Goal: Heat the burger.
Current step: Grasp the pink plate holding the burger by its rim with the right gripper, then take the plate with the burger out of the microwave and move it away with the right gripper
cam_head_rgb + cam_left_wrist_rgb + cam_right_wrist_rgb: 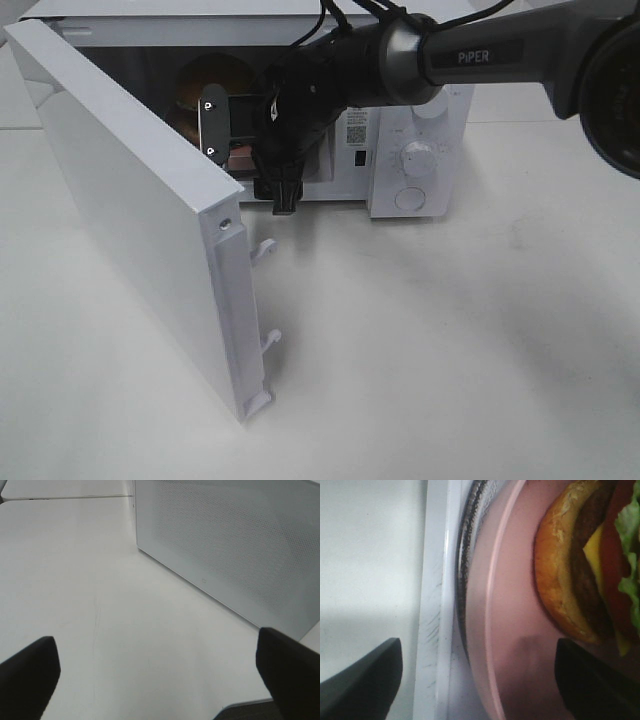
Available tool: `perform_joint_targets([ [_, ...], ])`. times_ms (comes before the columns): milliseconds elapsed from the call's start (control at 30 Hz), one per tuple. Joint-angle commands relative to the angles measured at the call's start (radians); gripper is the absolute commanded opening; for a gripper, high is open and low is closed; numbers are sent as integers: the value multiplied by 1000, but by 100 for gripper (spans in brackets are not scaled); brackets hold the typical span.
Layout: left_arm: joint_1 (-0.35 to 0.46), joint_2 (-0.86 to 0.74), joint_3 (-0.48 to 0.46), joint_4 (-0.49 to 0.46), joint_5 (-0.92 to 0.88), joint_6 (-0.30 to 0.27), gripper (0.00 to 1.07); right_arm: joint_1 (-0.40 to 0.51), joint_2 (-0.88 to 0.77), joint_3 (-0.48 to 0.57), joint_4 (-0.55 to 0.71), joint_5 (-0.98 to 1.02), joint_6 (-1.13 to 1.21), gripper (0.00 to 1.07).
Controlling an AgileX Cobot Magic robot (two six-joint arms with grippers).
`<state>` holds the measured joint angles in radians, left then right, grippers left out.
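The tall round burger [590, 565] w/ glossy golden-brown bun, dark patty, yellow cheese, red slice and green lettuce frill is seen at the upper right of the right wrist frame. It rests on a flat pink round plate [510, 630] inside the white microwave oven [420, 150]. In the exterior high view only a sliver of bun [190, 95] shows, upper centre-left, behind the black arm.

Handling, as judged: the burger is soft and stacked, so layers could shift or squash if pinched, and the glossy bun looks slippery. A safer hold is the plate rim, which is stiff and thin, w/ the burger carried on it. The weight looks light.

The right gripper [480, 680] is spread wide, grasping nothing. Its dark fingers [365, 680] sit at the lower corners of the frame, straddling the plate's near rim and the oven's front sill. The left gripper [155, 680] is also fully spread and empty, over the bare white tabletop [100, 580], w/ the perforated white oven wall [225, 545] at upper right.

Edges and room: the white microwave door [140, 220] stands swung out across the left half of the exterior view, latch hooks facing centre. The cavity mouth is narrow around the arm, so the sill and door edge must be cleared. Open table lies at lower right.
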<state>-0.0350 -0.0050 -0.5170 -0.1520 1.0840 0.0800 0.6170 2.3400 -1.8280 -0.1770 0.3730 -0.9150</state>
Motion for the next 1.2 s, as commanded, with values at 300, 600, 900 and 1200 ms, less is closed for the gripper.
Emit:
perform_joint_targets([
  [300, 0, -5, 0, 0, -13, -4, 100, 2, 56, -85, 7, 46, 12, 75],
  [600, 0, -5, 0, 0, -13, -4, 100, 2, 69, -89, 7, 41, 12, 47],
  [900, 0, -5, 0, 0, -13, -4, 100, 2, 66, -89, 8, 41, 2, 0],
  [1200, 0, -5, 0, 0, -13, -4, 100, 2, 37, -89, 74, 81, -112, 0],
])
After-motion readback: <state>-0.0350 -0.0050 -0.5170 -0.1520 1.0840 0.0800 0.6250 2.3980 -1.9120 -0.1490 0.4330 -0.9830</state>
